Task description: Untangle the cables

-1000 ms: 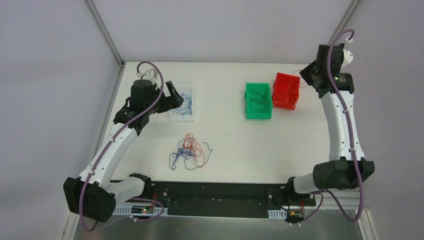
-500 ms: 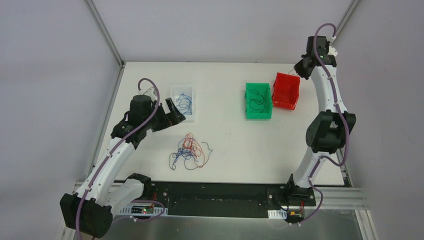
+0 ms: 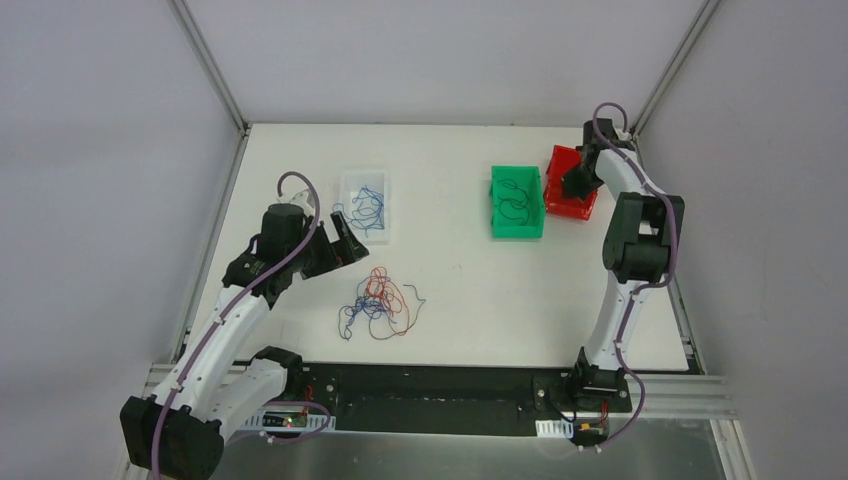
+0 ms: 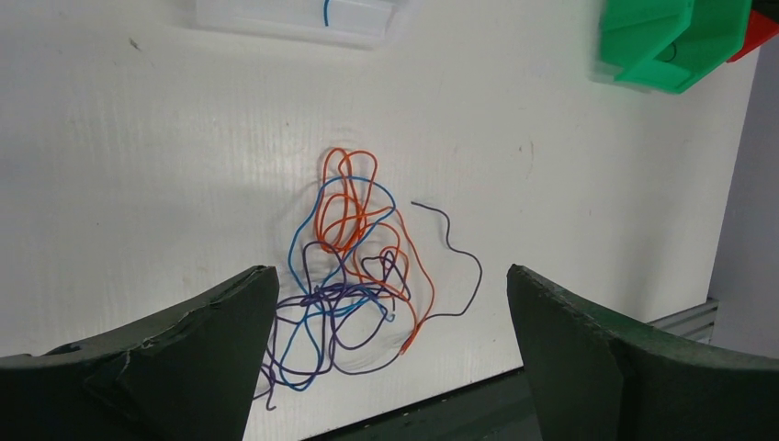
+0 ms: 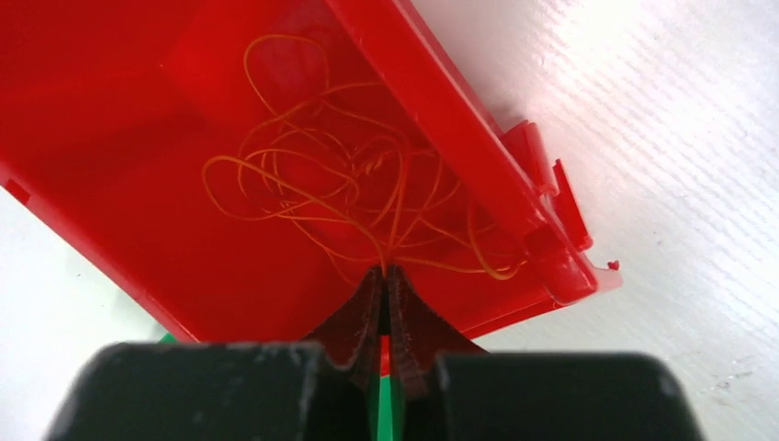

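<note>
The right gripper (image 5: 386,292) was pinched fully shut, its fingertips meeting on a strand of the red cable (image 5: 312,175), whose loose orange-red coils lay inside the red bin (image 5: 459,129) at the far right of the table (image 3: 480,290). The left gripper (image 4: 390,276) was spread wide and held nothing, hovering above the tangle of cables (image 4: 344,230), which lay on the bare table near the front edge, well apart from all three bins. That heap mixed red-orange, blue and dark strands, looped through one another and densest low in the left wrist view. Further out, the clear bin (image 3: 385,205) just beyond the left gripper held blue cables (image 3: 368,203), and the green bin (image 3: 497,200) beside the red one held a black cable (image 3: 515,200). These wires looked almost weightless, limp yet springy, and thin enough to slip from the pads unless pinched squarely. Tugging one would probably drag the whole knot along. The best hold seemed to be an outlying piece: the dark tail (image 4: 464,266) curving out to the right of the heap, or the orange loop (image 4: 340,161) at its far side.
</note>
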Tool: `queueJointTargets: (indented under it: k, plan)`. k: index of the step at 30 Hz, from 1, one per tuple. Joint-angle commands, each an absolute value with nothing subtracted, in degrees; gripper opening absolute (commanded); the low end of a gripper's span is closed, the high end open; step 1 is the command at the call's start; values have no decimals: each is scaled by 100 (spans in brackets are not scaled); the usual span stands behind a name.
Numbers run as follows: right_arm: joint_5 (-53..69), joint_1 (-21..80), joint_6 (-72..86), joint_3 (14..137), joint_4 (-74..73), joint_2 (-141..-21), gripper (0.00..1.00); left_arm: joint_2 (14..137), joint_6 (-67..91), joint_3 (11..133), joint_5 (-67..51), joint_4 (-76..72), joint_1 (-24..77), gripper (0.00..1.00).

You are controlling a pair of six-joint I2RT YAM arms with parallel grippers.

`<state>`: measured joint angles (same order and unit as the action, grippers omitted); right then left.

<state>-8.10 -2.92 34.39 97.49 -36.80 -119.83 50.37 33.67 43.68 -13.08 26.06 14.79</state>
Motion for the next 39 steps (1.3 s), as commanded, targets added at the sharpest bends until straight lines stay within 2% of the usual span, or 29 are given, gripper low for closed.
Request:
queueJointTargets:
  k: [1,3,5,14,20,26,28,30,32,37,39]
  plan:
    - [-596,-317,3517,10053,-3699,-11673,11,4996,3452,4068,-1467,2674,1459,99]
    - [-668,-316,3409,10092,-3724,-11388,30,4969,3466,3873,-1369,2685,1459,99]
    - [-675,-314,3336,10018,-3711,-11056,44,4893,3551,3731,-1209,2698,1472,99]
    - [-492,292,3134,8503,-3292,-9403,69,5393,3604,3573,-106,2698,2552,99]
    - [-218,1037,2877,7035,-2767,-7947,89,5855,3408,3636,-80,2683,2914,99]
    - [427,1981,2789,5688,-2114,-6897,86,6378,3121,3764,-283,2648,2966,94]
    - [554,2323,2805,5375,-1932,-6765,85,6562,3067,3821,-389,2637,2977,89]
    - [581,2697,2868,5178,-1837,-6790,83,6697,3040,3871,-536,2621,3002,80]
    - [610,3056,2931,5072,-1792,-6891,80,6748,3041,3908,-723,2564,3035,67]
    - [509,3890,3210,4971,-1454,-7268,75,6722,3113,3869,-1146,2296,3085,30]
    - [520,4136,3368,4983,-1241,-7491,74,6749,3153,3884,-1203,2272,3085,29]
